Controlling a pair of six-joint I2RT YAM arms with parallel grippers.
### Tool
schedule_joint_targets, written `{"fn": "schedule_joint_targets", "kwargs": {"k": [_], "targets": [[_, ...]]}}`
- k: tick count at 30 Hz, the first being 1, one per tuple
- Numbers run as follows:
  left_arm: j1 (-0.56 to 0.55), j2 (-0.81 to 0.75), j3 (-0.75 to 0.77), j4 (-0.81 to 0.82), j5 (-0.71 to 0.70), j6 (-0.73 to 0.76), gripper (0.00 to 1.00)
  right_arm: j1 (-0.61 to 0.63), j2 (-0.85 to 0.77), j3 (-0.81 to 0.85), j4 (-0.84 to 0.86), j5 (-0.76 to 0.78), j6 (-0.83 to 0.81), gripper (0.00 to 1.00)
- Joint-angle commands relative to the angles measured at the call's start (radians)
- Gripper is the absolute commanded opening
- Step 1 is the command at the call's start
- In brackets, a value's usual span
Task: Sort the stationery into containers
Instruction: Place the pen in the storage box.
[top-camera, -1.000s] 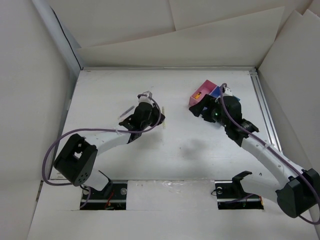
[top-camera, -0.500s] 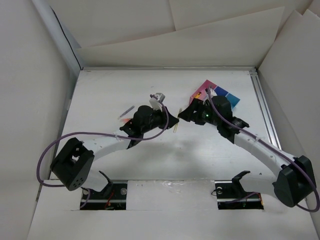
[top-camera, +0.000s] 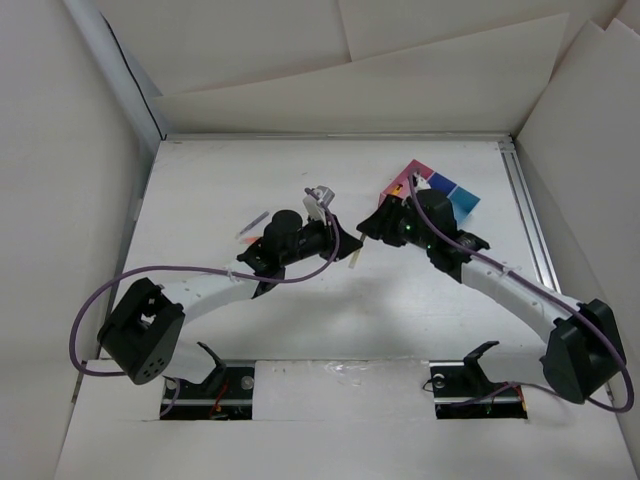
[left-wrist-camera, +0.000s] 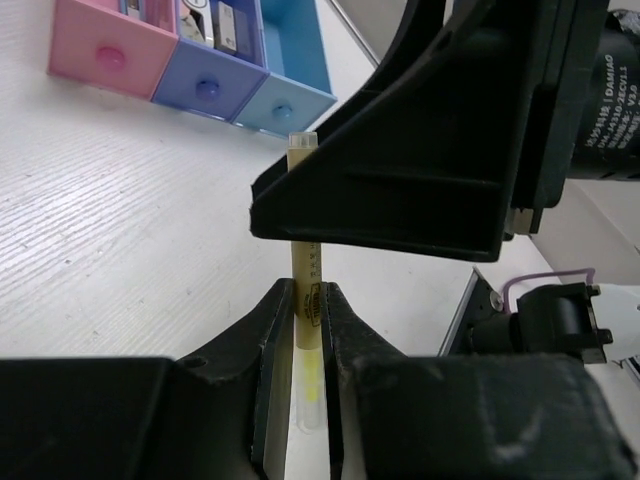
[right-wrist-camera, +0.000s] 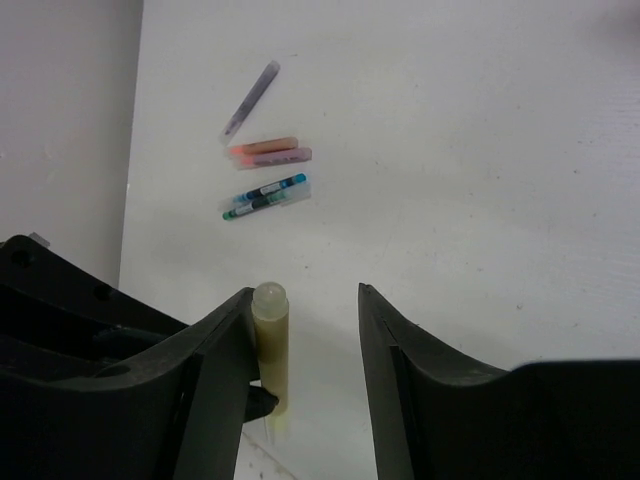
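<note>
Two grippers meet above the table (top-camera: 400, 320): we log the left gripper (left-wrist-camera: 310, 300) clamped on a cream-yellow pen (left-wrist-camera: 308, 262) that runs out lengthwise past its fingertips. The right gripper (right-wrist-camera: 305, 296) is spread wide, the pen's rounded end between its fingers, just beside one and apart from the other. Farther out we list the three joined containers (left-wrist-camera: 205, 85), pink, purple-blue and light blue. Lying near the table's left edge are a grey-blue pen (right-wrist-camera: 251, 97), an orange pen (right-wrist-camera: 265, 146), a pink pen (right-wrist-camera: 277, 157) and teal pens (right-wrist-camera: 270, 188).
</note>
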Motion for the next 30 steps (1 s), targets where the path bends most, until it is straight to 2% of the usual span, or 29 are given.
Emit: {"fn": "schedule_joint_targets", "kwargs": {"k": [1, 4, 7, 8, 10, 11, 12, 13, 16, 17, 20, 21, 22, 25, 30], "targets": [[0.002, -0.026, -0.004, 0.055, 0.061, 0.027, 0.0, 0.008, 0.013, 0.048, 0.073, 0.026, 0.007, 0.5], [0.002, -0.016, -0.004, 0.055, 0.072, 0.027, 0.0, 0.008, 0.023, 0.048, 0.091, 0.026, 0.016, 0.44], [0.002, -0.015, -0.004, 0.055, 0.072, 0.027, 0.0, 0.008, 0.034, 0.048, 0.092, 0.026, 0.016, 0.28], [0.002, -0.015, -0.004, 0.055, 0.072, 0.027, 0.0, 0.008, 0.034, 0.048, 0.092, 0.026, 0.016, 0.18], [0.002, -0.006, -0.004, 0.055, 0.063, 0.027, 0.0, 0.008, 0.034, 0.048, 0.092, 0.036, 0.016, 0.1], [0.002, -0.006, 0.006, 0.055, 0.063, 0.027, 0.03, 0.008, 0.034, 0.048, 0.092, 0.053, 0.016, 0.04], [0.002, -0.006, 0.006, 0.055, 0.051, 0.027, 0.03, 0.008, 0.02, 0.048, 0.092, 0.064, 0.016, 0.02], [0.002, -0.006, 0.006, 0.055, 0.051, 0.016, 0.12, 0.008, 0.011, 0.048, 0.092, 0.076, 0.025, 0.01], [0.002, -0.006, 0.017, 0.055, 0.031, 0.016, 0.22, -0.013, -0.018, 0.037, 0.092, 0.107, 0.025, 0.0], [0.002, -0.006, 0.017, 0.055, 0.031, 0.007, 0.29, -0.013, -0.018, 0.028, 0.092, 0.107, 0.025, 0.0], [0.002, 0.003, 0.035, 0.055, 0.031, 0.007, 0.42, -0.05, -0.018, 0.028, 0.066, 0.159, 0.025, 0.0], [0.002, 0.003, 0.046, 0.045, 0.042, 0.007, 0.56, -0.061, -0.027, 0.028, 0.052, 0.184, 0.025, 0.0], [0.002, 0.003, 0.066, 0.033, 0.042, 0.016, 0.59, -0.074, -0.027, 0.037, 0.027, 0.204, 0.016, 0.0], [0.002, -0.011, 0.066, 0.023, 0.042, 0.016, 0.63, -0.139, -0.038, 0.037, -0.013, 0.306, 0.016, 0.0], [0.002, -0.02, 0.075, -0.043, -0.073, 0.027, 0.63, -0.283, -0.06, 0.037, -0.057, 0.516, 0.016, 0.0]]}}
